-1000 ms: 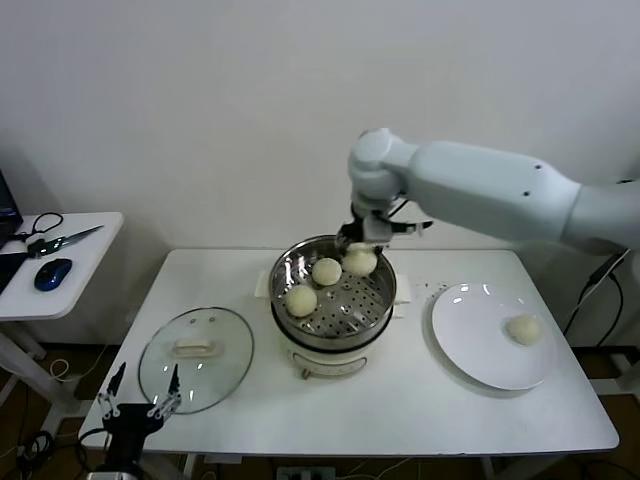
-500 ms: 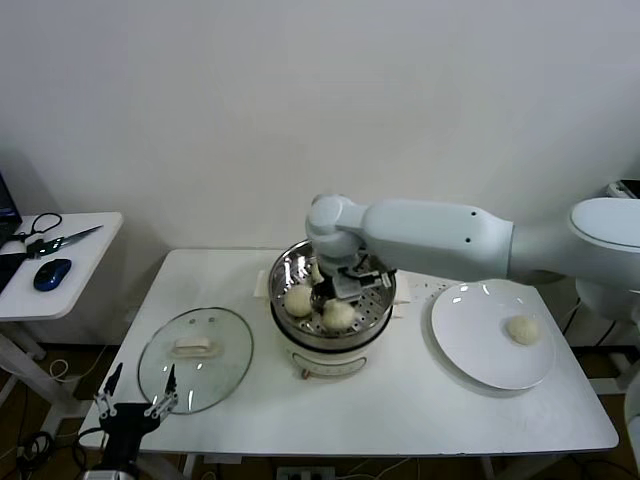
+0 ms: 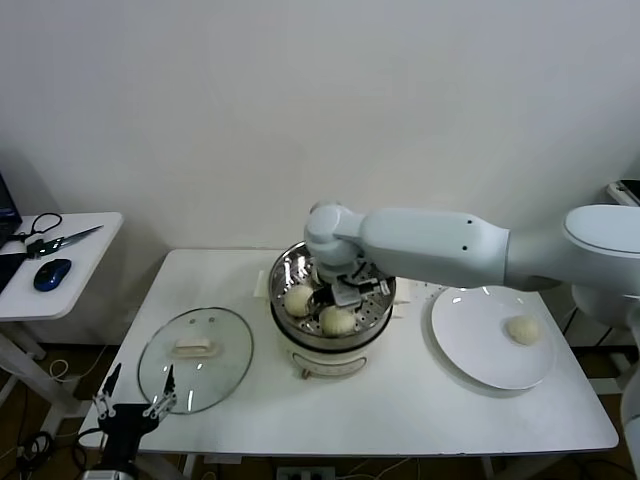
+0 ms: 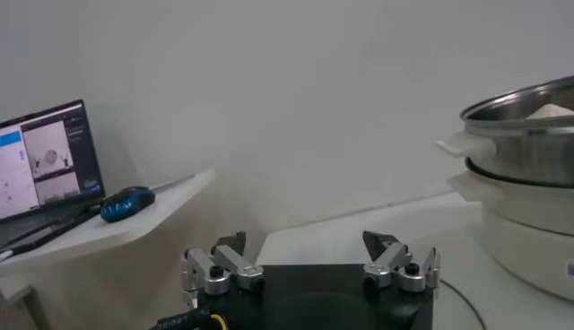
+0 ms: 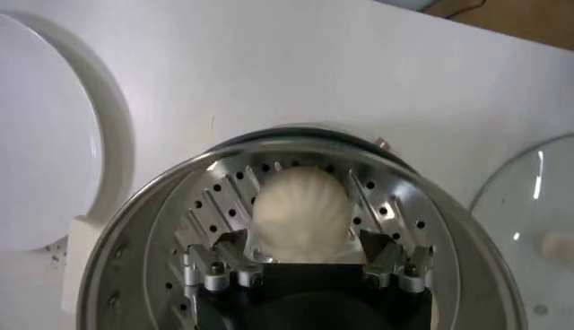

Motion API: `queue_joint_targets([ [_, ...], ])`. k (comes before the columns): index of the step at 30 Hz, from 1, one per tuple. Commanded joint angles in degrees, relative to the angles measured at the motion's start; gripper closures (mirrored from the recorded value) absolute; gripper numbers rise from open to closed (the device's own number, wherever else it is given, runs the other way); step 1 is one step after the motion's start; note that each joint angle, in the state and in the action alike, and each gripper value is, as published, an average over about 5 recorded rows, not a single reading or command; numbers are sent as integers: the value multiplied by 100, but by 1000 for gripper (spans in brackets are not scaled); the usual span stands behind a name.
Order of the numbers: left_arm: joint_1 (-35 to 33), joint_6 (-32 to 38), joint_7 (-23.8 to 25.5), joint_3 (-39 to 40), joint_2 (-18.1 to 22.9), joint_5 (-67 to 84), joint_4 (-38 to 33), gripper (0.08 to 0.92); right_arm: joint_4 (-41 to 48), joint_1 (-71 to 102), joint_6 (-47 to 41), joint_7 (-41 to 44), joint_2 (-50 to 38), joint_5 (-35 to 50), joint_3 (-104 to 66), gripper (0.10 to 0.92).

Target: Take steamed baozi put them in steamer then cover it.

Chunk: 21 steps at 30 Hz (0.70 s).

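The steamer [image 3: 300, 352] stands mid-table, its perforated tray [image 5: 395, 211] bare in places. My right gripper [image 3: 343, 296] reaches down into it and stands open, one finger on each side of a baozi [image 5: 300, 213] that rests on the tray. From the head view that baozi [image 3: 337, 321] lies at the pot's front, with another baozi [image 3: 298, 299] to its left. My arm hides the back of the tray. One more baozi [image 3: 522, 329] lies on the white plate [image 3: 470, 345]. The glass cover [image 3: 196, 358] lies flat at front left. My left gripper [image 3: 135, 398] waits open by the table's front-left corner.
A side table [image 3: 70, 270] at the far left carries a blue mouse [image 3: 52, 274] and scissors [image 3: 60, 240]. The left wrist view shows the steamer [image 4: 529, 134] to one side, the mouse [image 4: 126, 203] and a laptop [image 4: 45, 161]. The wall is close behind.
My right gripper came from the steamer's back rim down to the front of the tray with a baozi, then opened and let it go there. The left arm has not moved.
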State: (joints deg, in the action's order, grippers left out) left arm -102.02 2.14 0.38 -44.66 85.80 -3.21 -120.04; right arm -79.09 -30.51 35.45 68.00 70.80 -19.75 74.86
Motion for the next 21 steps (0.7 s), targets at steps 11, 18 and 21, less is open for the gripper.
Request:
queue_joint_targets([
  [11, -72, 30, -36, 145, -3, 24, -10, 177, 398, -1649, -2866, -720, -2393, 2735, 1034, 203],
  [18, -86, 123, -50, 173, -20, 9, 50, 177, 910, -237, -3920, -240, -3640, 2921, 83, 203],
  [21, -84, 103, -47, 209, -14, -27, -9, 177, 1232, 758, -3852, -154, -3944, 2428, -898, 203],
])
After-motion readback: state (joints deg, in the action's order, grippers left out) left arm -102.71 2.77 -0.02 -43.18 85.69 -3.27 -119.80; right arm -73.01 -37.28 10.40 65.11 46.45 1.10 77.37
